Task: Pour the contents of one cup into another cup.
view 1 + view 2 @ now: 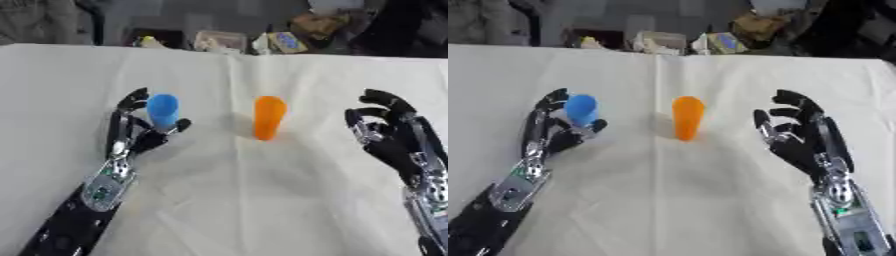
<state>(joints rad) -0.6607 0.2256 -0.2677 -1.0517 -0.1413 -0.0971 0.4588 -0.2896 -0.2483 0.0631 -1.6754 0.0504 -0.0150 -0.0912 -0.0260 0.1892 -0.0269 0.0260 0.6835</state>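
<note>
A blue cup (163, 111) stands upright on the white table at centre left. My left hand (131, 131) is around it, fingers behind and thumb in front, curled about its lower part. An orange cup (269, 117) stands upright near the middle of the table, with nothing touching it. My right hand (389, 134) hovers to the right of the orange cup, well apart from it, fingers spread and slightly bent, holding nothing. What is inside either cup does not show.
A white cloth (227, 200) with creases covers the table. Boxes and clutter (254, 40) sit beyond the far edge. Bare cloth lies between the cups and toward the near edge.
</note>
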